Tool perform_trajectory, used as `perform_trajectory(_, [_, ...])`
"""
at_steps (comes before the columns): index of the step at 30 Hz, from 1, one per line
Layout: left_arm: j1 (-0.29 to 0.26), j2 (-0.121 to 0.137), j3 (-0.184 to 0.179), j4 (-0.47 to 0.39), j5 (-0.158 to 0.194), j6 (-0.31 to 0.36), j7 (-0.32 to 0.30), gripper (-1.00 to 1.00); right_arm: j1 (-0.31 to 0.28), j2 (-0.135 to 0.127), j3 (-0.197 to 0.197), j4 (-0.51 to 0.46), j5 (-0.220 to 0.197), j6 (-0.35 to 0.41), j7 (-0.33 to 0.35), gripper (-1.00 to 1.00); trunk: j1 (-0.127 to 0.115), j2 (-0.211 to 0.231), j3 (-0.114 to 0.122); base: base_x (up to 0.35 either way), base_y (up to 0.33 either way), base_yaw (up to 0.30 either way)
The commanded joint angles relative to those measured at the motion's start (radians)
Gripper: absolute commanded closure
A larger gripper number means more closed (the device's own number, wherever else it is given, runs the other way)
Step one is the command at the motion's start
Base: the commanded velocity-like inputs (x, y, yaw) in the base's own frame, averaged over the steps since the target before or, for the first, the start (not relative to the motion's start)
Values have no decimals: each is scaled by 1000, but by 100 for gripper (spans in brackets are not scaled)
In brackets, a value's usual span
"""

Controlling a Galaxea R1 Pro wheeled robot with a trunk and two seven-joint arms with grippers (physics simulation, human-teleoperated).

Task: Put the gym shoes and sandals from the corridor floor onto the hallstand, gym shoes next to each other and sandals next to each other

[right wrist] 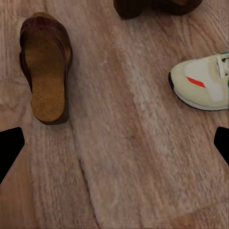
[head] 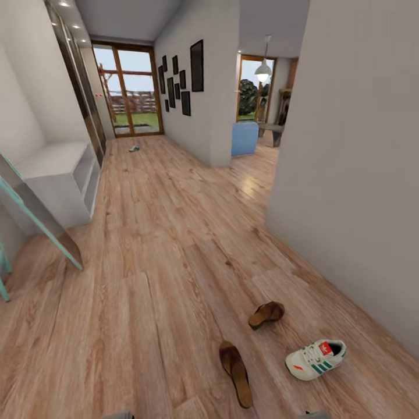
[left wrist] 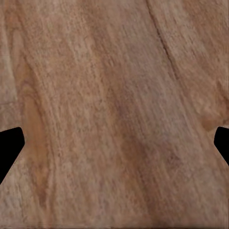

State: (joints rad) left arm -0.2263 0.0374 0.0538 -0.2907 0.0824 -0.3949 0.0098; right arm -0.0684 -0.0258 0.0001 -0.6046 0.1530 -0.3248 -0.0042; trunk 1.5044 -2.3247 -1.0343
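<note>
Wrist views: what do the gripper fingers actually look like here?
Little to go on. In both wrist views the fingertips are flat black, angular wedges poking in from the frame's sides, no markings or cables visible. Both grippers are spread wide over the wood floor.

Wood-plank floor (head: pixel 163 244) under two sandals (head: pixel 235 364), one sneaker (head: pixel 316 359).

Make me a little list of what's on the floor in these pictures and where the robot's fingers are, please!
Floor: light brown wood-plank corridor floor
Near sandal: dark brown leather open-toe sandal with tan footbed, lying flat
Far sandal: second dark brown sandal, apart from the first
Near shoe: cream-white sneaker with green stripes, right of the sandals
Far shoe: small shoe-like thing near the glass door, too small to tell
Rack: pale grey-white bench unit, left wall, nothing visible on top
Fingers: both pairs spread wide, holding nothing
</note>
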Motion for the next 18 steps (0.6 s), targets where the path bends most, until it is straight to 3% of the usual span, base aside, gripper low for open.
perform_trajectory(1, [-1,0,-2,1,8,-3,-1,-100,0,0,0,0,6,-2,0,-100,0,0,-1,0,0,279])
perform_trajectory(18, [-1,1,-3,1,9,-4,-1,-100,0,0,0,0,6,-3,0,-100,0,0,-1,0,0,279])
